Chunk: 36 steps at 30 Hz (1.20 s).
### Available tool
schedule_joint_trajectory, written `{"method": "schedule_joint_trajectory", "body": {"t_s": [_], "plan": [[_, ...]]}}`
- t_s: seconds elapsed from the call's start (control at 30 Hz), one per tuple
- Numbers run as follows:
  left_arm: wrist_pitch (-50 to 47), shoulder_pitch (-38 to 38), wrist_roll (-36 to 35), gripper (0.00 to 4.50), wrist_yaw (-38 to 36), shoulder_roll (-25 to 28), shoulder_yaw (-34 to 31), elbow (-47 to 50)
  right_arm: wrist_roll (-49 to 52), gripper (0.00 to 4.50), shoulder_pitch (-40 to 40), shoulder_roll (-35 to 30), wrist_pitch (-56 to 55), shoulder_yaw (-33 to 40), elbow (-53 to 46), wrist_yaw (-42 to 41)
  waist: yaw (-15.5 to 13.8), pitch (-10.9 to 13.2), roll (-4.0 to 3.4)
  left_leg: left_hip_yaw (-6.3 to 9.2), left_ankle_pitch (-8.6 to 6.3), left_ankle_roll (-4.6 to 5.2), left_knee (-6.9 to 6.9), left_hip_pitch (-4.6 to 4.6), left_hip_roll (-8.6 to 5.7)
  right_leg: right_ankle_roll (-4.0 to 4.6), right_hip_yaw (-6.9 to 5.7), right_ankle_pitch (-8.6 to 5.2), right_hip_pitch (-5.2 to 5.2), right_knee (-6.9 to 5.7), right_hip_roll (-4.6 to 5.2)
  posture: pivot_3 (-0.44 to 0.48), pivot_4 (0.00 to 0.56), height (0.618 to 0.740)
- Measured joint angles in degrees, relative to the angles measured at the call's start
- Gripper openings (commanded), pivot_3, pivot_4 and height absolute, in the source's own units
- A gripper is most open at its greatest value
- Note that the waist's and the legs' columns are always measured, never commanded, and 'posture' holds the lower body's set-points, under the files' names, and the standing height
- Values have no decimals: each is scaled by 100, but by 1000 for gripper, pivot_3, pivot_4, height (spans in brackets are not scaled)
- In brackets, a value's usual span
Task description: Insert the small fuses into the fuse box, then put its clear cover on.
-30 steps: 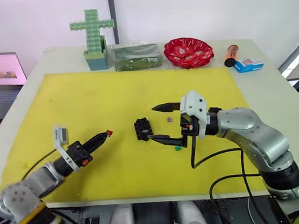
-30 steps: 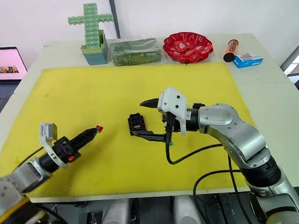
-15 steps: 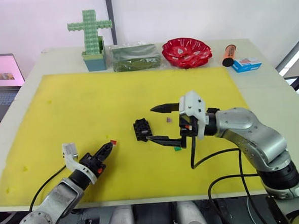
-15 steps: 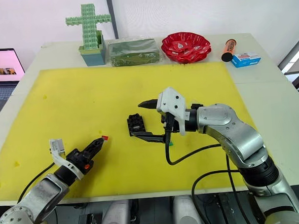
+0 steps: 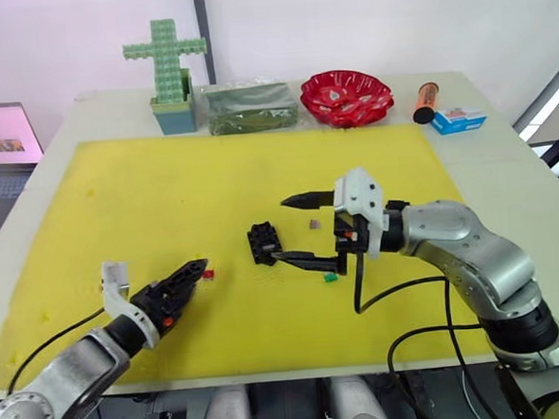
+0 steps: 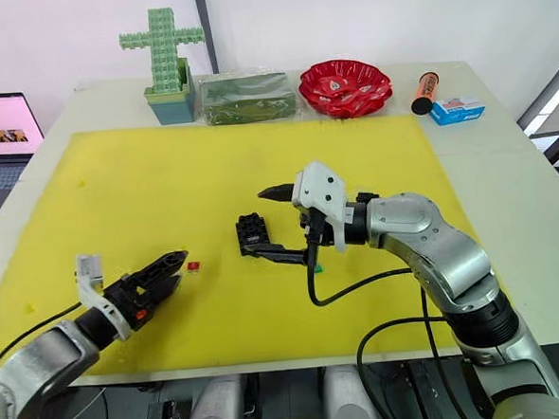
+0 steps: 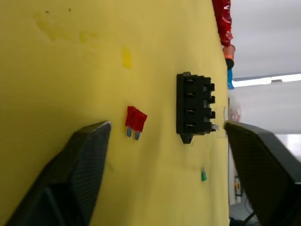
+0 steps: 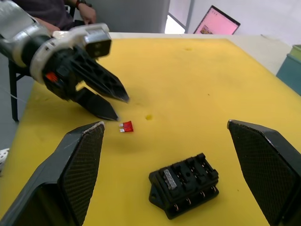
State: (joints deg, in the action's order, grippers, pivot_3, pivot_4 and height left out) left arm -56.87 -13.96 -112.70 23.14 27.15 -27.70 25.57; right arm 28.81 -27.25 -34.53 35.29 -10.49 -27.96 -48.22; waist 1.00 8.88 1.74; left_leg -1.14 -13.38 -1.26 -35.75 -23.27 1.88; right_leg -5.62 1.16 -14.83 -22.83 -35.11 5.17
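Note:
The black fuse box [image 5: 263, 242] lies in the middle of the yellow mat [image 5: 164, 188]. One slot holds a light grey piece [image 8: 168, 178]. My right gripper [image 5: 281, 230] stands open just right of the box, one finger on either side of its right end, holding nothing. A purplish fuse [image 5: 314, 224] and a green fuse [image 5: 329, 277] lie on the mat under that gripper. The red fuse [image 6: 193, 266] rests on the mat left of the box, just beyond the tips of my open left gripper [image 6: 177, 269]. I cannot make out the clear cover.
Along the table's far edge stand a green brick cross [image 5: 165, 69], a clear-wrapped green package [image 5: 250, 107], a red bowl [image 5: 346, 96], an orange tube [image 5: 425, 103] and a blue box [image 5: 459, 120]. A laptop [image 5: 4, 131] sits off the table's left side.
My left gripper carried the red fuse down toward the mat's near edge, then opened. The fuse now lies loose on the mat. The right arm has held still.

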Motion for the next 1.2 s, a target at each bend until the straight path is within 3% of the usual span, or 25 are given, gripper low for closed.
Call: {"method": "schedule_joint_trajectory", "body": {"t_s": [0.13,0.3,0.4,0.6,0.93,1.2], "plan": [[-395,-45,-38,4483,-1108,1125,-84,-564,-42,4500,2,17,-28,0,36,-7,-15,3,-10,-8,4,-6,8,-1,-4,12,-6,-2,-35,1,-17,0,150,740],[-1178,803,-7,4483,-2472,2310,115,-1945,-60,4500,-6,102,-90,-27,89,-43,-32,8,-16,-13,6,-12,6,-8,-9,17,-13,-2,-40,6,-1,0,150,740],[-1617,1279,-4,4483,-3036,2363,491,-2596,-77,4500,-24,156,-100,-47,120,-50,-23,9,-16,-31,6,-10,10,-17,-25,17,-12,-1,-39,7,19,0,150,740],[-1747,1834,100,4483,-3054,2237,1311,-3176,-159,4500,-23,164,-119,-49,122,-42,-22,8,-7,-33,6,-8,11,-18,-21,15,-15,0,-36,0,21,0,150,740],[-1762,2108,649,4483,-3422,2068,1492,-3249,-158,4500,10,96,-66,-34,56,-42,-38,8,-10,-31,5,-10,10,-14,-26,16,-18,0,-40,3,43,0,150,740],[-1763,2358,1276,4483,-3667,1632,1521,-3248,-159,4500,16,91,-58,-25,54,7,-90,5,-17,-28,5,-11,9,-12,-41,18,-25,0,-43,7,73,0,150,740]]}}
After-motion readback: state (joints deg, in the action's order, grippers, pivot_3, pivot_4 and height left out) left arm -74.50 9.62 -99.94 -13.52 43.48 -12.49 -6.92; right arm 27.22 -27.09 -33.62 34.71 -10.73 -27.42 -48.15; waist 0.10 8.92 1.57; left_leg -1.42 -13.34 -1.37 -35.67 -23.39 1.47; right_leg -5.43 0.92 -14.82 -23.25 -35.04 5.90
